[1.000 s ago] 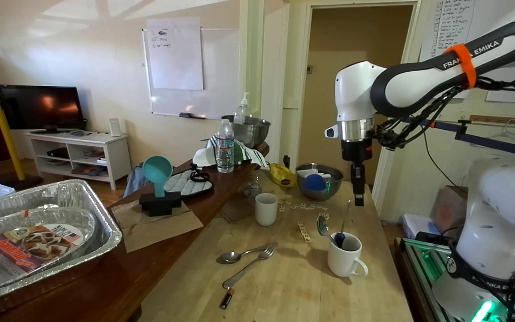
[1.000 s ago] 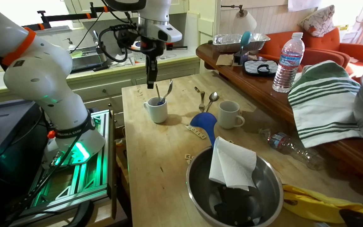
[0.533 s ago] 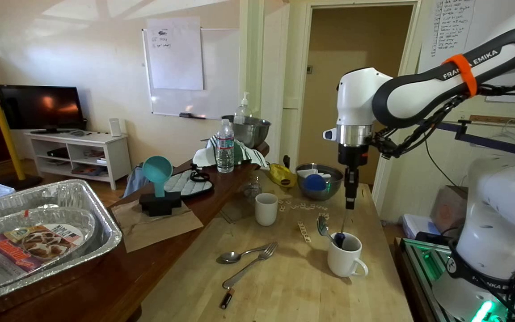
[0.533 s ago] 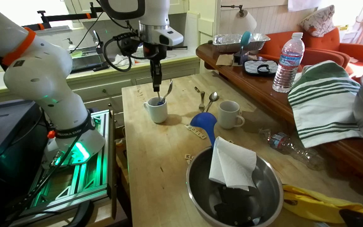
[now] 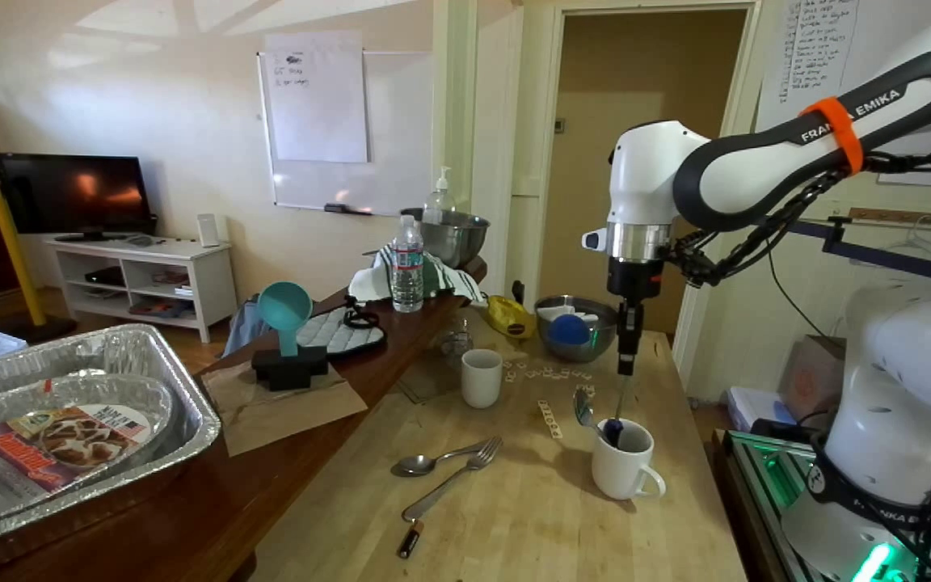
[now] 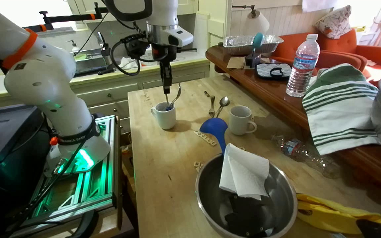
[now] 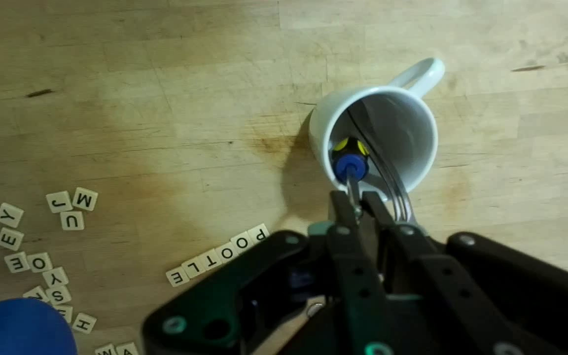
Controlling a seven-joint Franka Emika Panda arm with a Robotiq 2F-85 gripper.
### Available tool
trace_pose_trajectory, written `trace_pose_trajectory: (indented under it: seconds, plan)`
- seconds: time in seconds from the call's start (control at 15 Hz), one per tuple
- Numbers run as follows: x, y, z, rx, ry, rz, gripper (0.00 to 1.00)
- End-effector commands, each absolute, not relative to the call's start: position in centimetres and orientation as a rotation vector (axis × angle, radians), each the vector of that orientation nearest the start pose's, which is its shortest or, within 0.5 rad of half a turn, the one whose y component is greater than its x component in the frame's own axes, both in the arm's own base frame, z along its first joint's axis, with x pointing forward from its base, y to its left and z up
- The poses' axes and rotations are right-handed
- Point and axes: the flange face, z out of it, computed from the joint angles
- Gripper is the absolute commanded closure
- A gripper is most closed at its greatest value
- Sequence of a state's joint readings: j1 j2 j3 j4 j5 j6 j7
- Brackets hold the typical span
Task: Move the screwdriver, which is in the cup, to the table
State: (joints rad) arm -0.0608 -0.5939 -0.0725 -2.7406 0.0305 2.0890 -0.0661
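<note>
- We have the screwdriver [image 7: 350, 166] standing handle-down in the cup [image 5: 617, 475], its thin shaft rising past the rim.
- Our gripper [image 7: 356, 198] has its jaws clenched on that shaft near the tip, as far as we can judge.
- We rate a slip the likeliest fault: the hold is on a slim shaft with the thicker handle below, so it may slide or swivel.
- A piece of cutlery [image 7: 390, 180] leans beside it; if we pull at a slant, the handle could snag that or the rim and tip the cup.
- Letter tiles [image 7: 226, 252] lie on the table [image 5: 530, 517] near the cup, awkward if we lower there.
- We have the gripper pointing straight down above the rim, the arm [image 5: 744, 158] reaching over from beyond the table's edge.
</note>
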Motion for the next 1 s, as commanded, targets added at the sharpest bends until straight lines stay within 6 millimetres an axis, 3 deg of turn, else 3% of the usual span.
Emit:
trace_pose_trajectory:
  seconds: [0.0,0.4,0.93]
  plan:
    - [33.4,-3.8,38.3,-3.044,0.099,0.070,0.90]
    - [33.5,-3.3,38.8,-3.035,0.086,0.068,0.98]
    - [33.8,-3.2,43.4,-3.021,0.119,0.117,0.98]
